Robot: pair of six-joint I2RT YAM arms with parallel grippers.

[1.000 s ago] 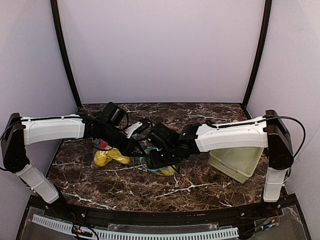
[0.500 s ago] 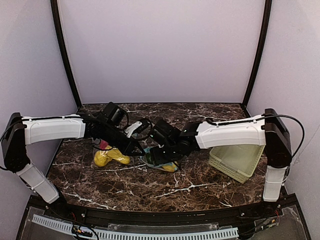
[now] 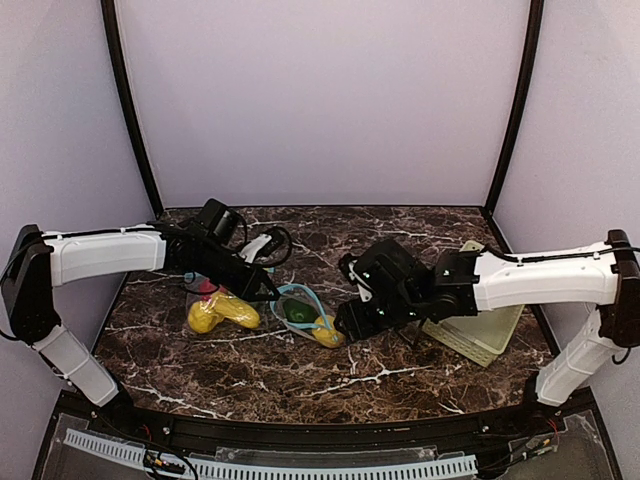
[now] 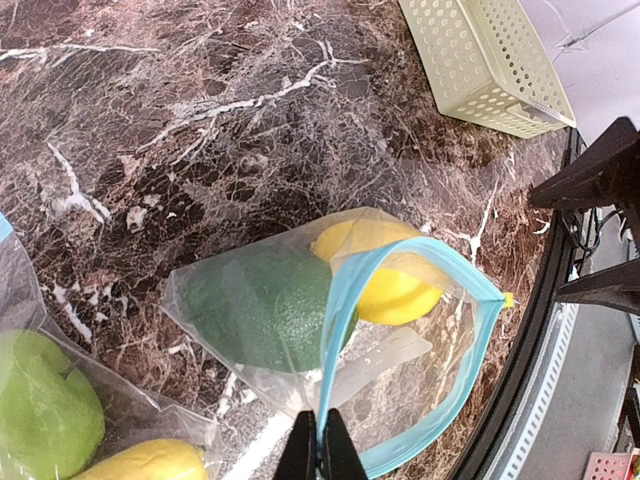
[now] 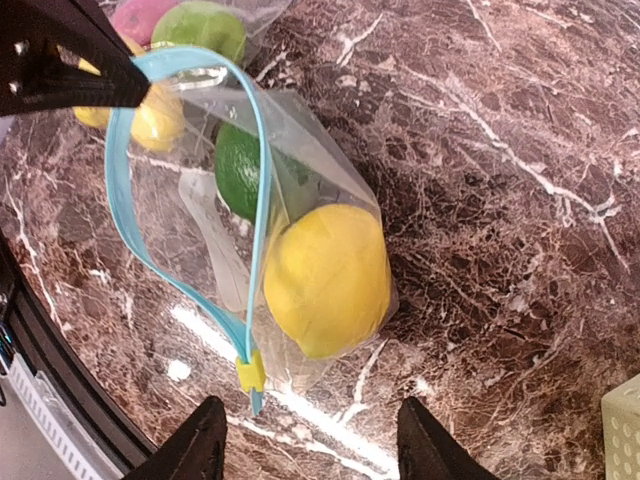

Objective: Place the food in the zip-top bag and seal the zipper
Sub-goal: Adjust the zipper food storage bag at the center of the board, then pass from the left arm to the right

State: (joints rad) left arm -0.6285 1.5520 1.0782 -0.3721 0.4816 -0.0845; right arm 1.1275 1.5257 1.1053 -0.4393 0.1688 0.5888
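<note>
Your table (image 3: pixel 400 375) is dark brown marble with white veins, and pale lilac walls (image 3: pixel 320 100) with black corner posts (image 3: pixel 125 110) close it in. On it the zip-top bag (image 3: pixel 303 316) lies with its mouth open. Your left claw (image 4: pixel 320 452) is closed tight and pinches the blue zipper edge of this bag. Inside the bag the dark green piece (image 4: pixel 258 310) and one yellow piece (image 4: pixel 385 282) lie touching each other. Just left of the bag, a second clear bag (image 4: pixel 130 405) holds the red ball (image 5: pixel 140 15), the light green ball (image 5: pixel 200 27) and more yellow pieces (image 3: pixel 222 312). Your right claw (image 5: pixel 310 440) has its fingers apart and holds nothing; it hangs just right of the bag, between the bag and the pale green basket (image 3: pixel 478 328). A second ago this claw was over the mouth of the bag; now it has drawn back to the right, so the mouth is uncovered in the top view.
</note>
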